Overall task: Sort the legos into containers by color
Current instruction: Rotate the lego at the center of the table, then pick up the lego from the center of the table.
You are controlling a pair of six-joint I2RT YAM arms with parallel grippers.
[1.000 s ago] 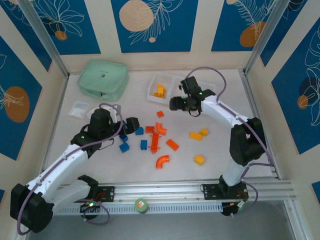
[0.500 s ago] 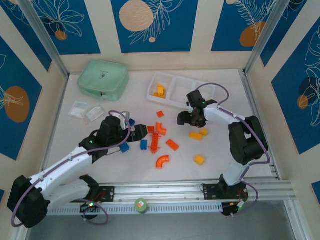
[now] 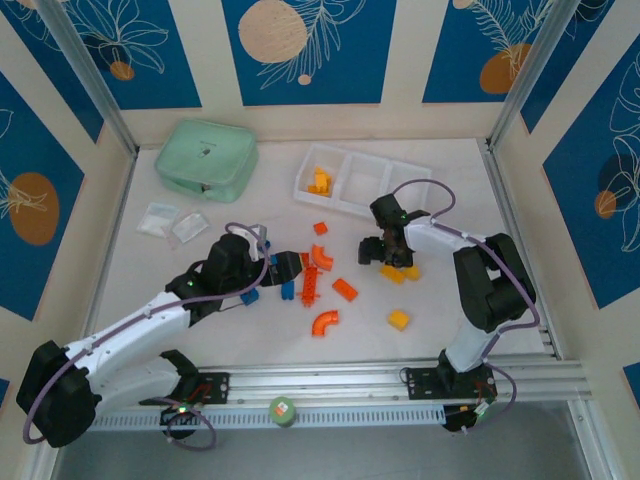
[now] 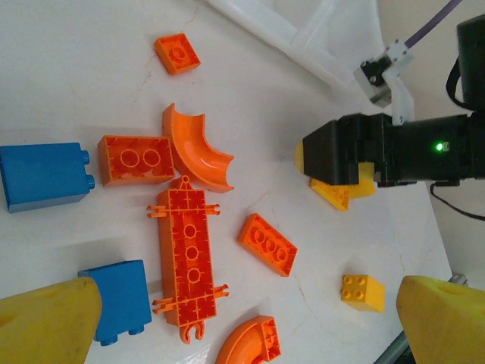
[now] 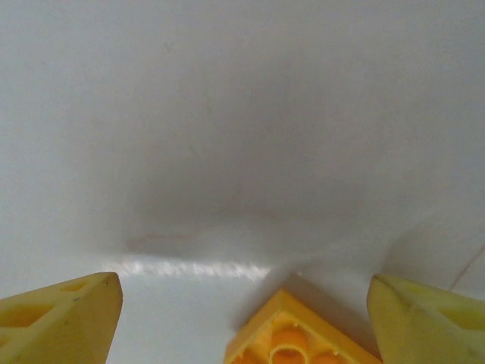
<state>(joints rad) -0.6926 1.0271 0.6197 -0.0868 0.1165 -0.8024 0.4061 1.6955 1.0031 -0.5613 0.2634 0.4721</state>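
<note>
Hovering near over blue and orange legos (image 4: 186,258) with left fingers (image 4: 45,322) spread, grasping nothing. Straddling a yellow brick (image 5: 292,341) with right fingers (image 5: 61,315) released wide. Looks barely started: most pieces loose on the bench (image 3: 260,335), a few yellow pieces (image 3: 318,182) sorted into the far tray (image 3: 360,180), left compartment.

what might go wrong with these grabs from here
The yellow brick lies cornerwise between the right arm's open jaws, so closing may twist or squirt it out. A second yellow brick close by could get knocked. The left arm's open jaws hang over a blue brick beside an orange plate, so may catch both colors.
</note>
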